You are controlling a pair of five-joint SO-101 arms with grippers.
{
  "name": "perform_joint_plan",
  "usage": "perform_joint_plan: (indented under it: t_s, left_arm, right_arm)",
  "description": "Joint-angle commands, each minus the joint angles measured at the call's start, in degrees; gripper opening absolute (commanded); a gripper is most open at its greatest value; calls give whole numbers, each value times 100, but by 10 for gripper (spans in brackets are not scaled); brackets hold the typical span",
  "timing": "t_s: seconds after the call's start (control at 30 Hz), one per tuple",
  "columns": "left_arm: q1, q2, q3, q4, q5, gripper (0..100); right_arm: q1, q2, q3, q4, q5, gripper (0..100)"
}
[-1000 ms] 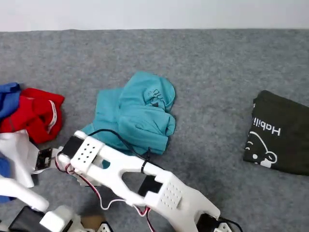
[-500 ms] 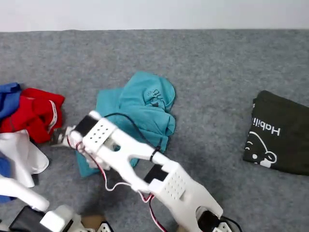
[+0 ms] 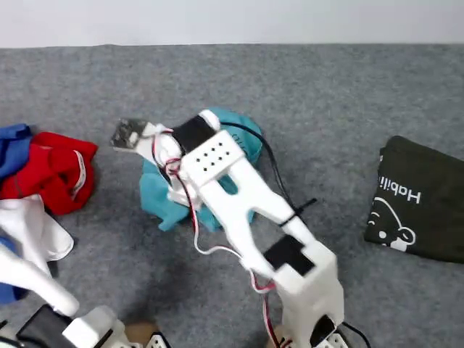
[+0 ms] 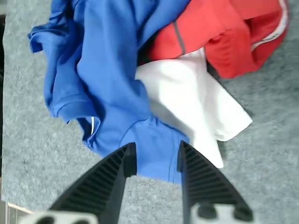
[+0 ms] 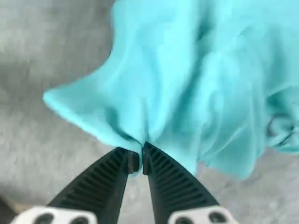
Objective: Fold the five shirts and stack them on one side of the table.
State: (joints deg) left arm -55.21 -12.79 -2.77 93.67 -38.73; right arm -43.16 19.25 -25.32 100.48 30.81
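Note:
My right gripper (image 5: 137,163) is shut on an edge of the teal shirt (image 5: 196,79), which hangs bunched from it above the grey table. In the high view the right arm (image 3: 239,196) stretches over the teal shirt (image 3: 165,206) near the table's middle. A pile of a red shirt (image 3: 54,170), a blue shirt (image 3: 13,145) and a white shirt (image 3: 32,228) lies at the left edge. My left gripper (image 4: 156,151) hovers open over the blue shirt (image 4: 107,70), beside the white shirt (image 4: 187,98) and red shirt (image 4: 224,32). A folded dark shirt (image 3: 420,199) rests at the right.
Grey carpet-like cloth (image 3: 326,94) covers the table, with bare room at the back and between the teal and dark shirts. The left arm (image 3: 29,279) sits at the front left corner. Loose wires run along the right arm.
The right arm swung from the front left up and back over the teal shirt, pulling its near edge along so the shirt is lifted and bunched.

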Motion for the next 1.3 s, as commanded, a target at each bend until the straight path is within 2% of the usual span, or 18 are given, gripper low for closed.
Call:
perform_joint_plan:
  t_s: [0.0, 0.23, 0.33, 0.47, 0.7, 0.83, 0.9, 1.07, 1.27]
  left_arm:
    - [141, -246, -40, 70, 9, 145]
    - [325, -220, -13, 62, 9, 145]
    - [360, -237, -13, 62, 9, 145]
    - [378, -237, -13, 62, 9, 145]
    - [378, -237, -13, 62, 9, 145]
    - [378, -246, -13, 70, 9, 145]
    - [378, -246, -13, 70, 9, 145]
    - [378, -246, -13, 70, 9, 145]
    - [378, -246, -13, 114, 18, 144]
  right_arm:
    - [242, -954, 1327, 233, 299, 9]
    - [655, -1095, 2787, -435, 668, 32]
    - [602, -1165, 2593, -391, 695, 147]
    - [321, -1209, 1996, 277, 695, 292]
    - [-593, -1578, 2286, 251, 730, 280]
    - [-857, -1578, 2892, 242, 677, 278]
    - [-875, -1622, 3121, 242, 308, 277]
    - [-848, -1587, 3323, 233, -1213, 263]
    - [-866, -1578, 3323, 224, -3613, 107]
